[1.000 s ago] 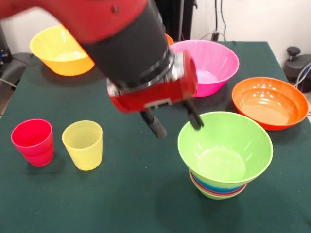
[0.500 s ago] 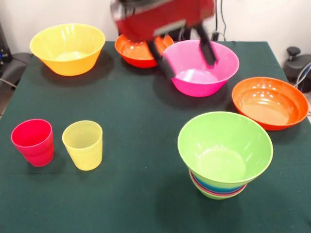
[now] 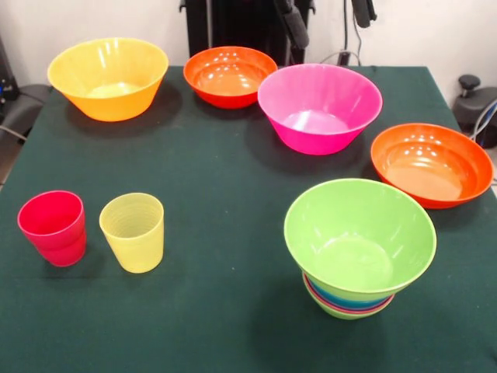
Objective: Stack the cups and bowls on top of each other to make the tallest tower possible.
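No writing is legible on anything. The tower (image 3: pixel 353 268), topped by an empty green bowl, stands at the near right; the red cup (image 3: pixel 53 227) and yellow cup (image 3: pixel 133 231) stand empty, near left. The gripper (image 3: pixel 328 17) hangs at the top edge, jaws apart.

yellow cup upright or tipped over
Upright: the yellow cup stands on its base on the green table, open mouth up, beside the red cup.

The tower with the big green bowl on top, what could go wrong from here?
The big green bowl flares wider than the small light-green base, so the tower may tip under another load. The pink bowl nearly touches the orange bowl, so the open gripper might bump it.
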{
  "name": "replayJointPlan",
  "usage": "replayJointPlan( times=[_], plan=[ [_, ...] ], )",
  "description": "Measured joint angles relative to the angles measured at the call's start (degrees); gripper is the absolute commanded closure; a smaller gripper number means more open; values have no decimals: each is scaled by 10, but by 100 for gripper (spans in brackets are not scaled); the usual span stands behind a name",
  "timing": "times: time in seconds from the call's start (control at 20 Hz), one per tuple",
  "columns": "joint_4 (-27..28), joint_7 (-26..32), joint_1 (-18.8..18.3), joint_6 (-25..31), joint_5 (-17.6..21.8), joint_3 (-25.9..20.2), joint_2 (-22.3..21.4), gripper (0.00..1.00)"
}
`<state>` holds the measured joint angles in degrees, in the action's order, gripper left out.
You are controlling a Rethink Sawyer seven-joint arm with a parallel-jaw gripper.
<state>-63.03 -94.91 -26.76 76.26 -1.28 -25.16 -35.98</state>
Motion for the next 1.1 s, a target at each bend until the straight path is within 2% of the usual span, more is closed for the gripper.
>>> replayJointPlan(
  times=[0.15,0.2,0.4,0.8,1.1],
  plan=[
    [-35,-2,0,-32,-1,6,-17,0],
    [-61,-2,1,-59,-1,11,-28,0],
    [-108,-2,3,-123,-1,19,-43,0],
    [-173,-2,11,-236,0,35,-46,0],
    [-196,-2,22,-279,2,45,-45,0]
  ],
)
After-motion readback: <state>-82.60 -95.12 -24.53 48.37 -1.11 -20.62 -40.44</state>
